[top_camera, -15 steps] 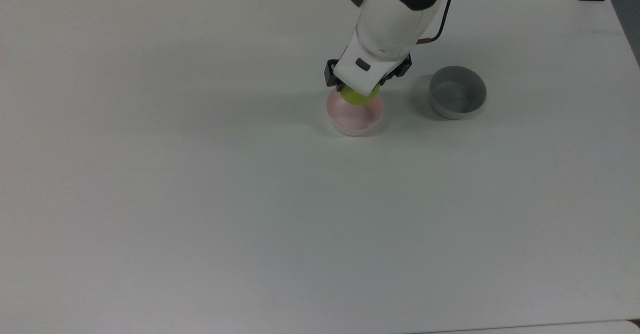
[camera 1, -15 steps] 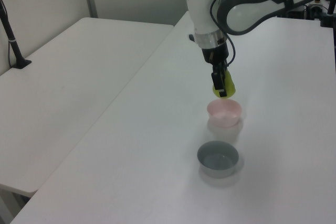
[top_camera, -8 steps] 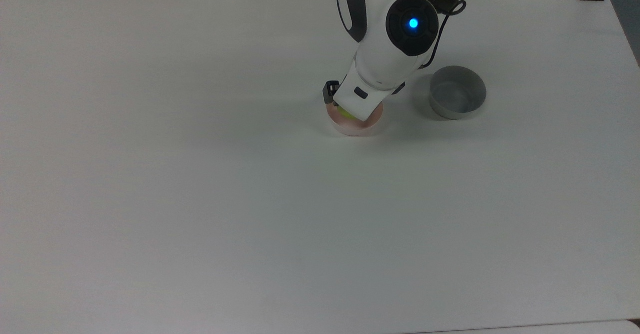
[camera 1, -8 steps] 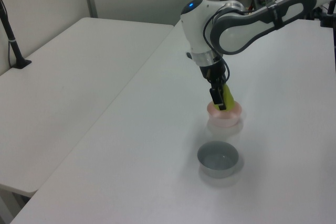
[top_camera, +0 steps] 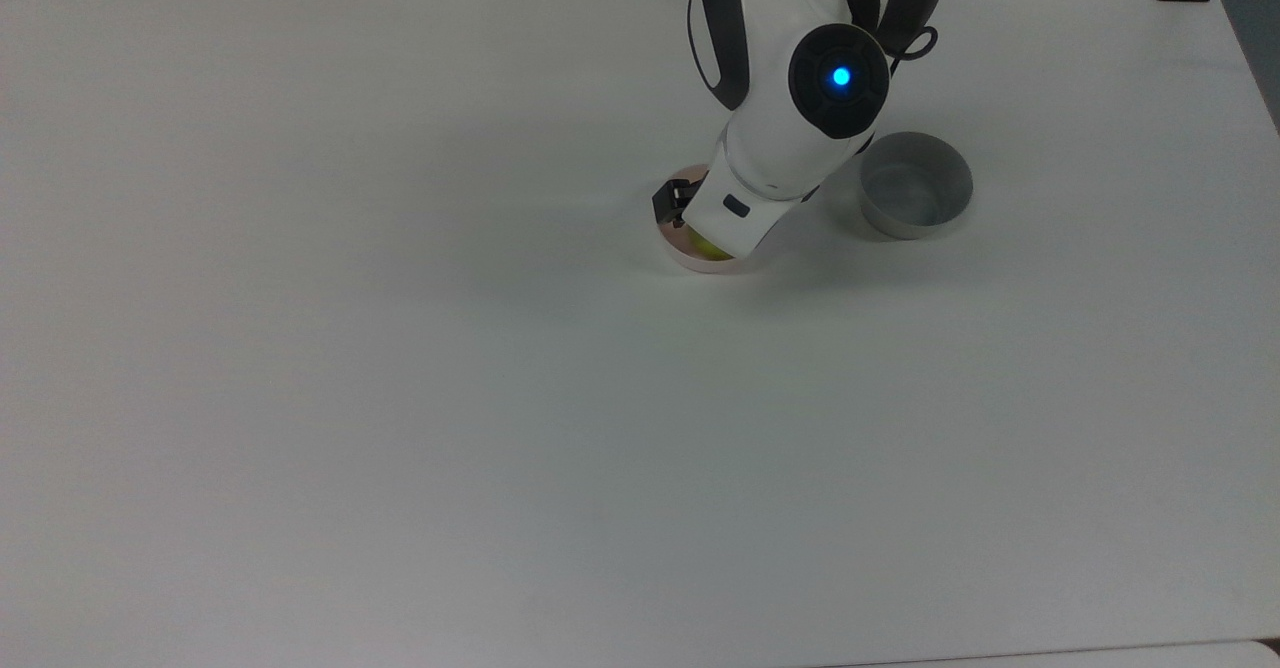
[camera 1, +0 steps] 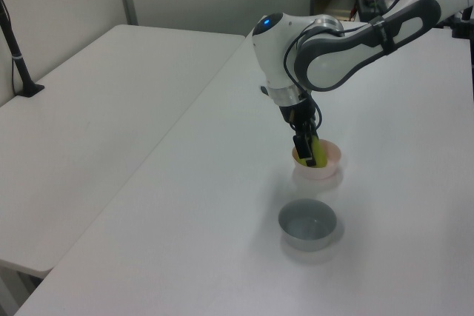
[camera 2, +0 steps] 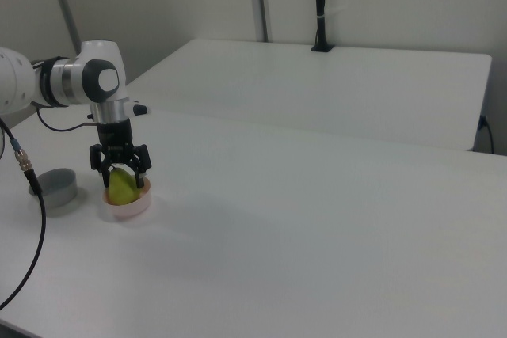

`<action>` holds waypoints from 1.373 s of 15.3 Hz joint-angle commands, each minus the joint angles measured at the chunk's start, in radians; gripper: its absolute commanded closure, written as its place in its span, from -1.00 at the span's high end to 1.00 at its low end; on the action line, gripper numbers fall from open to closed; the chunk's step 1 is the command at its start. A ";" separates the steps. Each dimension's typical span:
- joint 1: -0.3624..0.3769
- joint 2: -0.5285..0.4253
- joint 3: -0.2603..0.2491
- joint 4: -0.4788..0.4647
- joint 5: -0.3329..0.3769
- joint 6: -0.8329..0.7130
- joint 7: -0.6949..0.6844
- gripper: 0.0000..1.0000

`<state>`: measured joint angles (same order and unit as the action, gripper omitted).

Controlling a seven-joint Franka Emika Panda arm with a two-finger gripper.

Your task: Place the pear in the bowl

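**Yellow-green pear lowered into the pink bowl, gripper opening**

Yellow-green pear (camera 2: 121, 187) sits between my two fingers, with its lower part down inside the pale pink bowl (camera 2: 136, 206). In the right view the fruit stands above the bowl's rim, with a dark finger (camera 2: 144, 177) on either side of it. Whether the pear touches the bowl's floor cannot be told.

In the left view the pear (camera 1: 319, 152) shows as a slanted yellow strip, tilted off vertical, with one black finger (camera 1: 304, 147) lying in front of it. The bowl (camera 1: 332, 161) shows its rim around the fruit.

In the top view my wrist covers most of the bowl (top_camera: 672, 248). A small patch of the pear (top_camera: 704, 243) shows under the white housing, within the rim.

My gripper (camera 2: 121, 170) is opening around the pear. The jaws stand apart by the width of the fruit, pointing down at a slight tilt over the bowl. In the left view my gripper (camera 1: 310, 152) hangs below the white and grey arm (camera 1: 348, 31), which reaches in from the left view's upper right. A blue light (top_camera: 841, 76) glows on the wrist joint in the top view.

The grey bowl (top_camera: 917, 185) stands near the pink bowl, apart from it, on the top view's right. In the right view the grey bowl (camera 2: 55, 186) lies on the right view's left of the pink one; in the left view the grey bowl (camera 1: 307, 224) lies nearer the camera.

Both bowls rest on the white table (top_camera: 400, 398). A second white table (camera 1: 89, 101) stands beside it. A black cable (camera 2: 32, 219) hangs from my arm in the right view.
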<state>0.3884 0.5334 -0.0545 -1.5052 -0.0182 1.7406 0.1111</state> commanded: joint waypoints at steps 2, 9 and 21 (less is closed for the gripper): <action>0.009 -0.030 -0.011 -0.018 -0.019 0.011 0.022 1.00; -0.045 -0.209 -0.019 -0.013 -0.017 -0.102 -0.043 1.00; -0.308 -0.346 -0.022 -0.009 -0.029 -0.228 -0.108 1.00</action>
<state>0.1392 0.1999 -0.0766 -1.4951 -0.0278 1.5215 0.0110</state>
